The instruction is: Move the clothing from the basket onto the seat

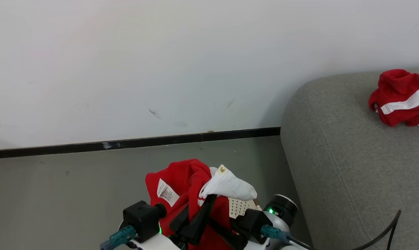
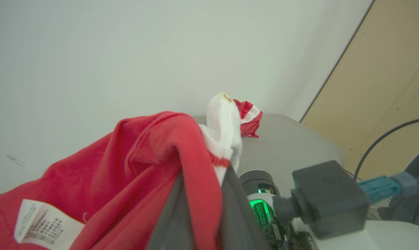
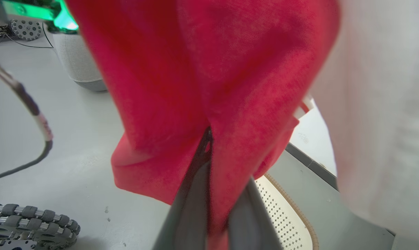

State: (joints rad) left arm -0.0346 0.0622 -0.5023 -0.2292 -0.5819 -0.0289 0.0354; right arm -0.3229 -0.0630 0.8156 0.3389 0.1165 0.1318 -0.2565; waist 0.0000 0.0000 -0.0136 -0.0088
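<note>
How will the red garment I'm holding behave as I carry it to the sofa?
Probably floppy: the clothing drapes in folds over the left end effector and hangs slack around the right end effector. Likely light, since two pinches hold it up. Loose ends may swing and snag the basket rim close by, so lift clear first.

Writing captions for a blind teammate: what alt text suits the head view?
The left gripper and right gripper hold the red clothing, white panel and care label showing, above the basket. At right, the grey seat bears another red-and-white garment; white wall behind.
</note>
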